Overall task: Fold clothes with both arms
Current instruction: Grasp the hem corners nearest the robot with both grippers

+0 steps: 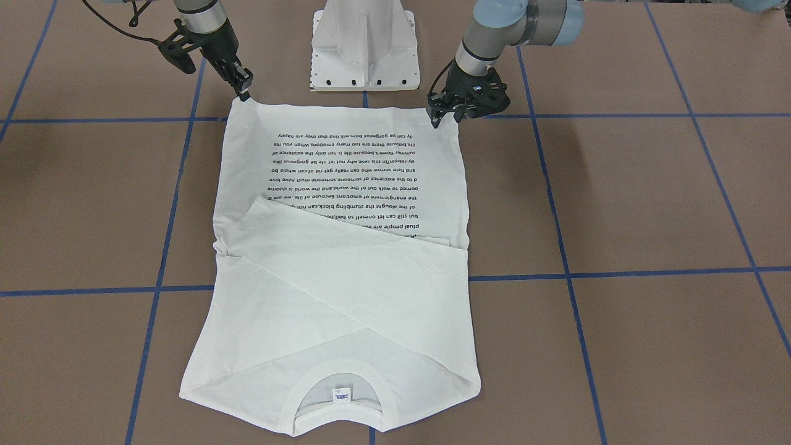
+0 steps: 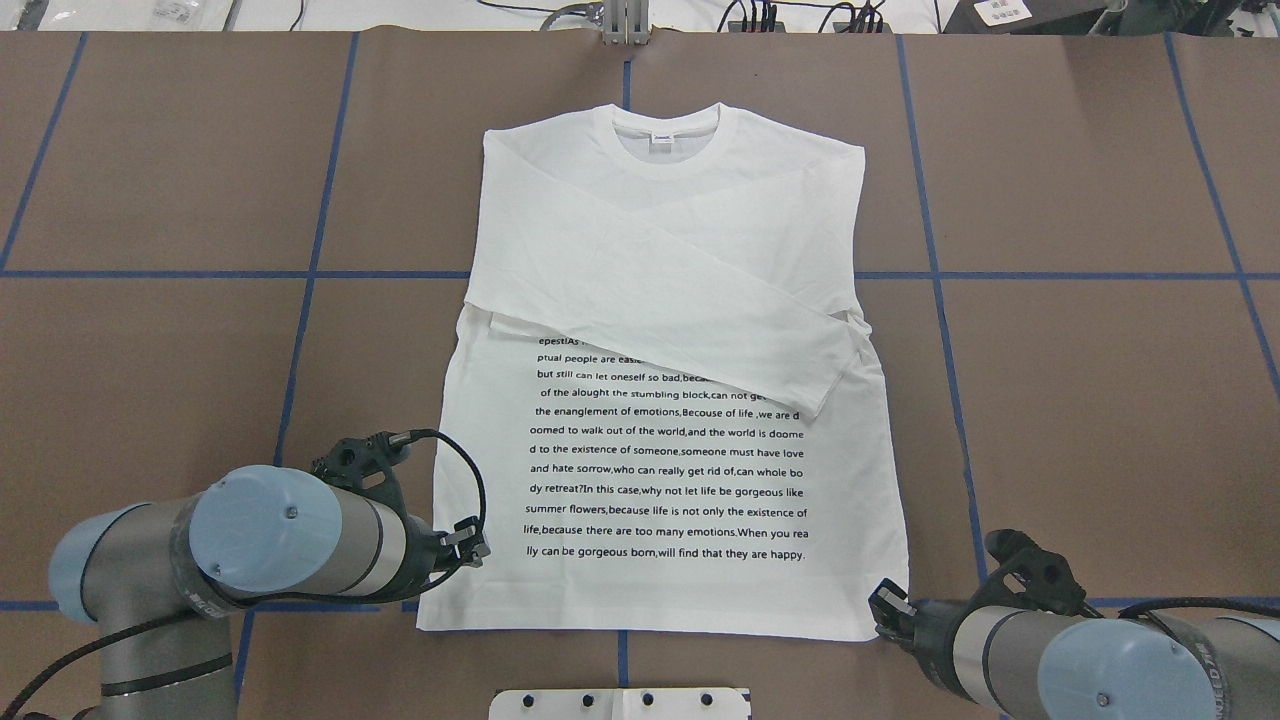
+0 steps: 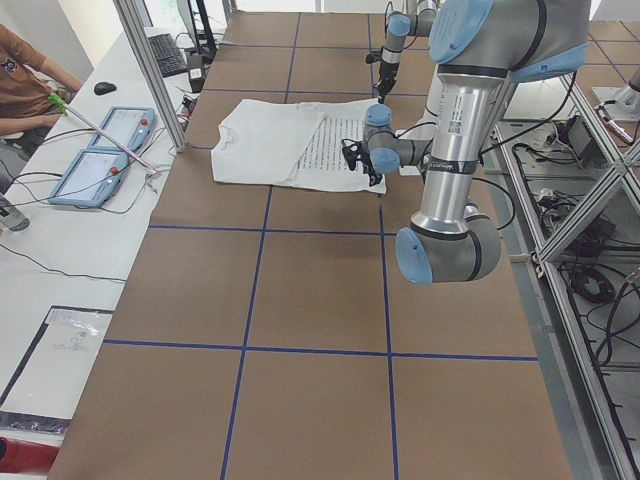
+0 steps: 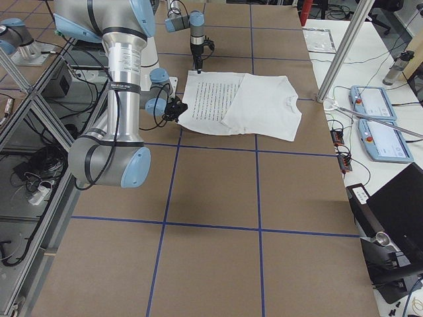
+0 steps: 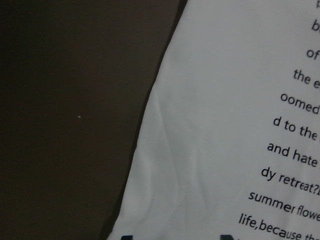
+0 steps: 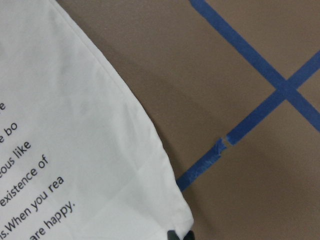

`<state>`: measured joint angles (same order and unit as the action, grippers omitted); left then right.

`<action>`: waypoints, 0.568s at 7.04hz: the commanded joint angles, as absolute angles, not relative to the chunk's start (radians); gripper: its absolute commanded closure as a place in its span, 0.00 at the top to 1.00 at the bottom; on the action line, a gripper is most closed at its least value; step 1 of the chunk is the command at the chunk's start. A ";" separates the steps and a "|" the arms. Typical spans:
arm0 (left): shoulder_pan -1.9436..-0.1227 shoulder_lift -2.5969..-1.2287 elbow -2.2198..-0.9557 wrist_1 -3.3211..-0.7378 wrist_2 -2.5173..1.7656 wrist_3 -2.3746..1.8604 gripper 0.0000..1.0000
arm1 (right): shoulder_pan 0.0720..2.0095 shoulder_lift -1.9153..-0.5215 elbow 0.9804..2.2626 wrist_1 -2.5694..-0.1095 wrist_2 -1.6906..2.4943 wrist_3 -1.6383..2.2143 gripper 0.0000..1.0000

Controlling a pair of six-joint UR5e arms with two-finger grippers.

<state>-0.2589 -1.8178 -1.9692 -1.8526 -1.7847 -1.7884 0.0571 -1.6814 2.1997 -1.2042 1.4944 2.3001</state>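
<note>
The white shirt (image 1: pixel 346 278) (image 2: pixel 660 250) lies flat on the brown table, printed text up, both sleeves folded across the chest, its collar on the far side from the robot. My left gripper (image 2: pixel 470 550) (image 1: pixel 444 116) is at the hem's left corner; the left wrist view shows its fingertips (image 5: pixel 227 237) spread apart over the cloth (image 5: pixel 225 125), open. My right gripper (image 2: pixel 885 605) (image 1: pixel 243 89) is at the hem's right corner. In the right wrist view its tips (image 6: pixel 173 234) sit close together right on that corner of the shirt (image 6: pixel 75 150).
The white pedestal base (image 1: pixel 364 49) stands just behind the hem. Blue tape lines (image 2: pixel 320 250) grid the table. A side desk with control tablets (image 3: pixel 95 160) and a seated person (image 3: pixel 20 80) lies beyond the collar end, past a metal post (image 3: pixel 150 70).
</note>
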 commanded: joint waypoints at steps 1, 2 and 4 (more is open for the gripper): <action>-0.224 -1.806 -1.970 -1.821 -1.781 -1.807 0.63 | 0.057 -1.680 2.200 -1.204 1.496 2.299 0.00; -0.216 -1.795 -1.971 -1.821 -1.781 -1.819 0.62 | 0.058 -1.681 2.201 -1.204 1.494 2.299 0.00; -0.213 -1.792 -1.993 -1.789 -1.781 -1.822 0.61 | 0.060 -1.680 2.209 -1.204 1.494 2.299 0.00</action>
<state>-0.2172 -1.7956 -1.9800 -1.8127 -1.7810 -1.8197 0.0591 -1.6802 2.2030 -1.2042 1.4942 2.2995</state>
